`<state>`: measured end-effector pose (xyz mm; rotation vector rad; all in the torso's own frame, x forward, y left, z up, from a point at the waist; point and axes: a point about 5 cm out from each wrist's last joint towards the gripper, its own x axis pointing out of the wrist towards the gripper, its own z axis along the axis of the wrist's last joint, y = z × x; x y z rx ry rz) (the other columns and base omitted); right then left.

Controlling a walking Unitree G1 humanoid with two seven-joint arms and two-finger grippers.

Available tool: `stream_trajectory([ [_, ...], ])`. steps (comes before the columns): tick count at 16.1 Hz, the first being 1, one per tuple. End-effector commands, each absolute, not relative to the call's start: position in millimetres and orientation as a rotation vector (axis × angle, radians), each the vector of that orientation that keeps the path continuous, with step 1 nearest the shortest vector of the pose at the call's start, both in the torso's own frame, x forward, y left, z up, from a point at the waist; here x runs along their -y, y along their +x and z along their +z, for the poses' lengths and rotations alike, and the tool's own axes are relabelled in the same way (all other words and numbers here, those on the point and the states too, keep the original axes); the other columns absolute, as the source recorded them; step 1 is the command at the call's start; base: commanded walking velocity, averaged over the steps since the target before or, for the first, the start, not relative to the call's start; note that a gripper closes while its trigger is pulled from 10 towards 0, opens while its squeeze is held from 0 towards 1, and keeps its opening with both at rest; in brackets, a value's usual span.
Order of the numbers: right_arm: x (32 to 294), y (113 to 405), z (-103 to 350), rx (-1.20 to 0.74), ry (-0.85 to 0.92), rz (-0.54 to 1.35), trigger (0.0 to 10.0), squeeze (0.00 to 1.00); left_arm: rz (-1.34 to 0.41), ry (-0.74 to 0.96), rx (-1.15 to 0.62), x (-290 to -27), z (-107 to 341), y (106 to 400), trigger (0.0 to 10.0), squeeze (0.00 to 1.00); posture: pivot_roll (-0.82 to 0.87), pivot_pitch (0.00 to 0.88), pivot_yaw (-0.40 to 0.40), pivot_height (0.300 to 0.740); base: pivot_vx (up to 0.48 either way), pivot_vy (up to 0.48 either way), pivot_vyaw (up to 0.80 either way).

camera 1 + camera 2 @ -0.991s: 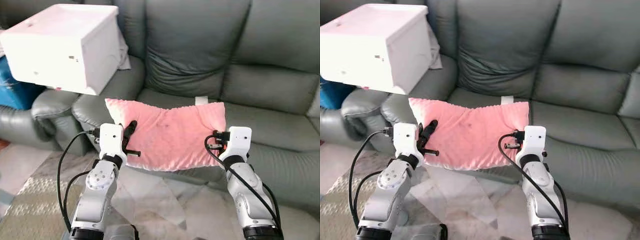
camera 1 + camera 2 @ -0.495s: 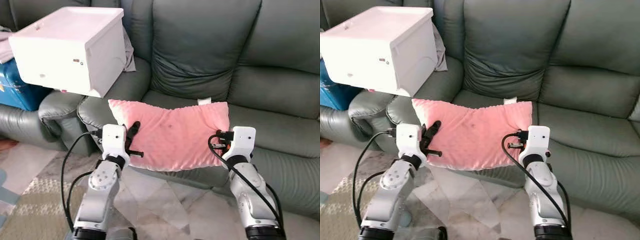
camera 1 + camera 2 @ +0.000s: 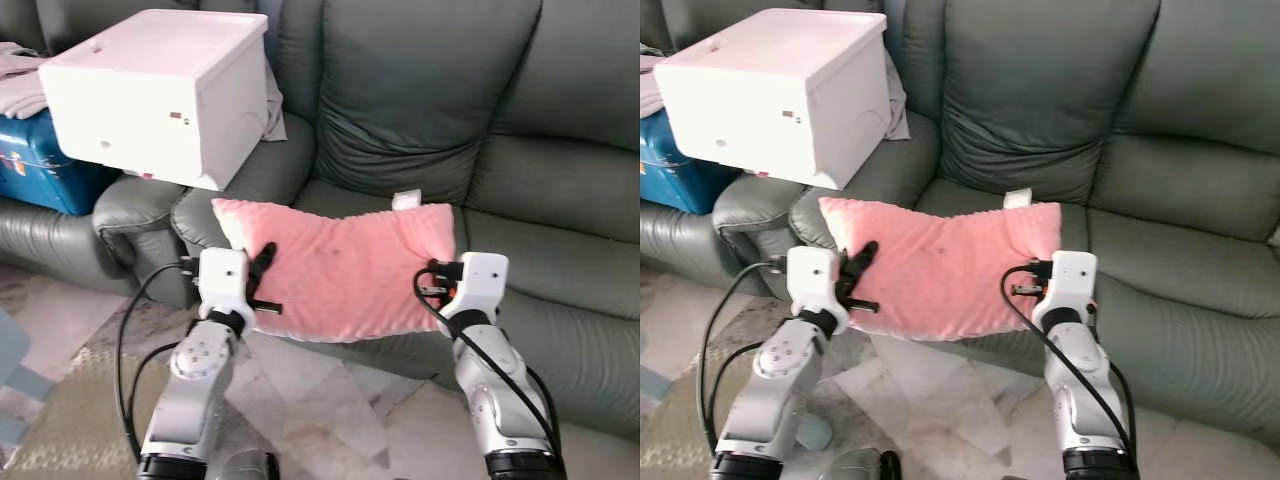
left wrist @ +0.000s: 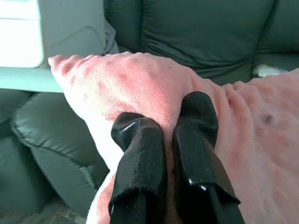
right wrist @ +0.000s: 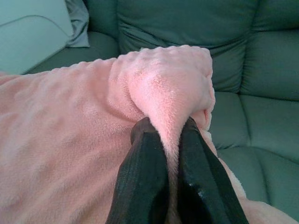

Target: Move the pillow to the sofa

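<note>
Centre frame: left gripper (image 3: 262, 272) and right gripper (image 3: 437, 282) each pinch an end of the fuzzy pink rectangular pillow (image 3: 345, 268), before the grey-green leather sofa (image 3: 520, 150).

We hold the pillow (image 3: 345, 268) between us and the sofa (image 3: 430, 110), which lies ahead at twelve o'clock. Our left gripper (image 4: 168, 126) pinches the pillow's edge at nine o'clock, our right gripper (image 5: 169, 135) pinches its edge at three. The pillow hangs above the floor (image 3: 320, 400), just before the sofa's seat. At ten o'clock a box (image 3: 160, 90) sits on the sofa's arm, with a case (image 3: 35, 165) beside it at nine o'clock, on another seat.
</note>
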<state>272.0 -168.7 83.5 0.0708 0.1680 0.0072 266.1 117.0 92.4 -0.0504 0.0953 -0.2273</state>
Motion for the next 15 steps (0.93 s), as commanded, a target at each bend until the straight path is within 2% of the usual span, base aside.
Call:
stream_trajectory([
  [1,168.5,274.3,88.3,-0.148,0.068,0.009,10.0,0.00,-0.248,-0.057,-0.080,-112.1,96.2,267.2,10.0,0.00,-0.05,0.000,-0.011,0.740,0.000,0.371,0.00],
  [7,168.3,273.9,87.4,-0.152,0.066,0.006,10.0,0.00,-0.258,-0.056,-0.088,-110.2,95.1,265.8,10.0,0.00,-0.05,0.000,-0.007,0.740,0.000,0.331,0.00],
  [12,168.2,272.7,85.7,-0.160,0.067,0.002,10.0,0.00,-0.302,-0.055,-0.073,-106.8,97.5,263.3,10.0,0.00,-0.05,0.000,-0.006,0.740,0.000,0.000,0.00],
  [15,168.4,273.6,85.7,-0.161,0.069,0.002,10.0,0.00,-0.312,-0.065,-0.064,-107.1,99.5,262.6,10.0,0.00,-0.05,0.000,-0.009,0.740,0.000,0.000,-0.80],
])
